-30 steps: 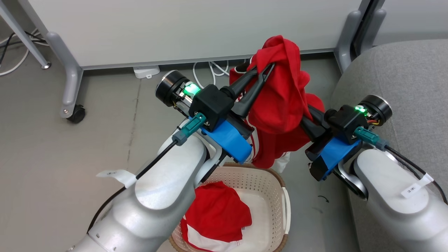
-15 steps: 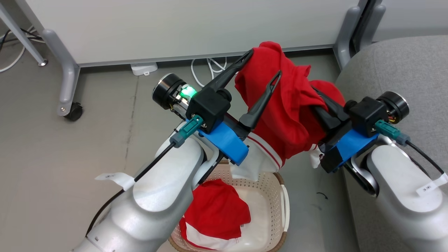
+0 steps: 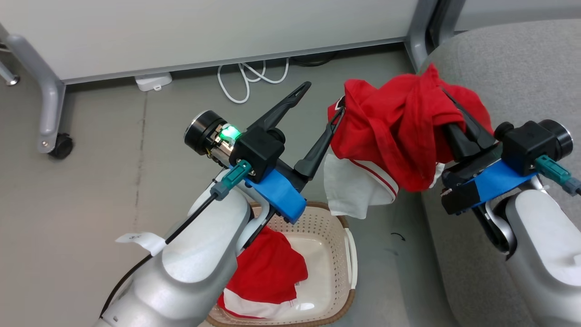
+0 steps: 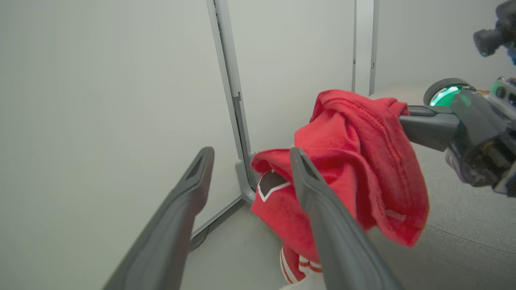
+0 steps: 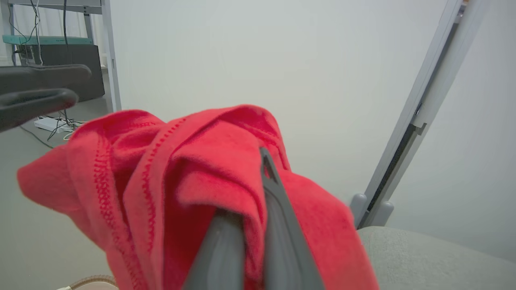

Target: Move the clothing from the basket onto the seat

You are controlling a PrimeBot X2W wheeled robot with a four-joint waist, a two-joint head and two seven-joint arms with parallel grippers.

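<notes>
Your right end effector [image 3: 445, 98] is clamped narrow on a red jersey [image 3: 399, 131], held above the sofa [image 3: 508, 68] edge. Left end effector [image 3: 323, 99] is spread wide and empty, one fingertip just beside that jersey. Second jersey [image 3: 272, 272] lies in the basket [image 3: 349, 254]; bare floor [image 3: 113, 159] to its left.

Two garments [image 3: 408, 131], one basket [image 3: 317, 222], one sofa [image 3: 513, 68]

Beyond the left gripper [image 3: 322, 99] stood a pale grey partition panel [image 3: 204, 32] on rounded grey legs, one black caster [image 3: 60, 145] well off to the gripper's left. Ahead of the gripper a white cable [image 3: 248, 75] lay looped on the smooth grey floor [image 3: 91, 190], near a small white box [image 3: 153, 81].
</notes>
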